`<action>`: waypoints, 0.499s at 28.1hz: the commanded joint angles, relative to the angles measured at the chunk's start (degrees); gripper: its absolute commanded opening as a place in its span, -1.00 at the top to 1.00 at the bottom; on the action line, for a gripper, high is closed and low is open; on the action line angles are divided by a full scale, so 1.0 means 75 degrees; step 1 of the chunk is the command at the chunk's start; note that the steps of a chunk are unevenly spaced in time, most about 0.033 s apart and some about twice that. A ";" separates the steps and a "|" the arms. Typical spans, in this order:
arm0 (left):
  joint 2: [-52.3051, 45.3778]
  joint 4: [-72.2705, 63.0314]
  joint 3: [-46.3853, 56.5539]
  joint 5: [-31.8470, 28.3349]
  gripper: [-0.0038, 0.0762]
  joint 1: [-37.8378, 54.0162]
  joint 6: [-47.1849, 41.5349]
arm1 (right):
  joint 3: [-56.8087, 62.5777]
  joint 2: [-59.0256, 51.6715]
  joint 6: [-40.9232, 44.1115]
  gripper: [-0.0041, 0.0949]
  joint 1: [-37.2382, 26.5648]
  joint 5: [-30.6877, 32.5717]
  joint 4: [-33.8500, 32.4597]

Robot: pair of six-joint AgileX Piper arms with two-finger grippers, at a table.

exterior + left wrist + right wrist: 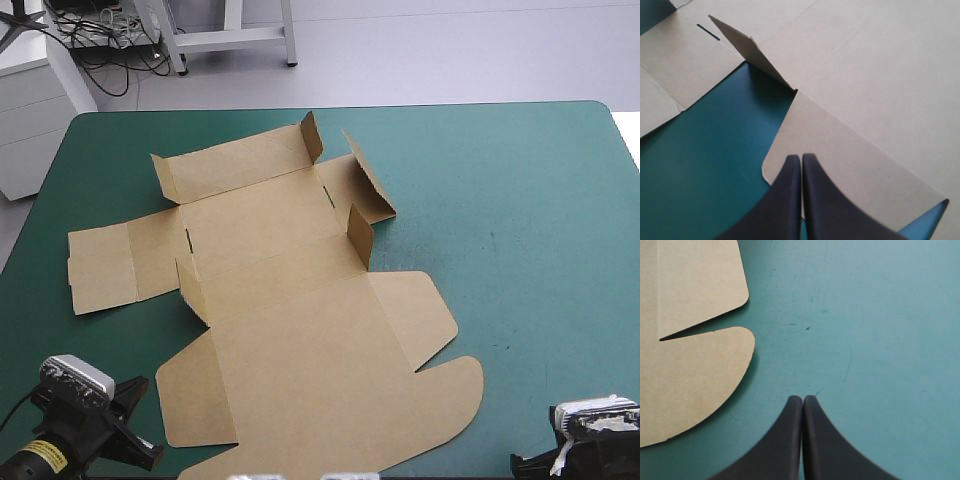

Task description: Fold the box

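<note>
the box (290, 300) lies nearly flat on the teal-green cover (530, 230), only its small corner flaps (358, 235) and the right end's outer panel raised, so the folding looks barely begun. the left gripper (801, 159), fingers pressed together on nothing, sits just left of the box's near left flap (840, 165); the right gripper (802, 399), likewise pinched empty, hangs just off the box's rounded near right tab (695, 385). next, i judge, a gripper must part its fingers and catch a box edge to raise a wall
</note>
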 commanded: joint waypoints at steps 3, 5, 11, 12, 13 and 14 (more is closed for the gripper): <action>0.0082 -0.0061 -0.0178 -0.0464 0.93 0.0001 0.0048 | -0.0184 0.0126 -0.0023 0.96 0.0001 -0.0492 0.0099; 0.0082 -0.0061 -0.0178 -0.0464 0.93 0.0001 0.0134 | -0.0184 0.0126 -0.0023 0.96 0.0001 -0.0492 0.0099; 0.0082 -0.0029 -0.0178 -0.0464 0.93 0.0001 0.0134 | -0.0416 0.0554 0.0070 0.96 0.0001 -0.0419 0.0099; 0.0082 -0.0031 -0.0178 -0.0464 0.93 0.0001 0.0134 | -0.0521 0.0734 0.0072 0.96 0.0001 -0.0419 0.0099; 0.0082 -0.0031 -0.0178 -0.0464 0.93 0.0001 0.0134 | -0.0686 0.0951 0.0072 0.96 0.0001 -0.0445 0.0099; 0.0082 -0.0031 -0.0178 -0.0464 0.93 0.0001 0.0134 | -0.0885 0.1201 0.0072 0.96 0.0001 -0.0484 0.0085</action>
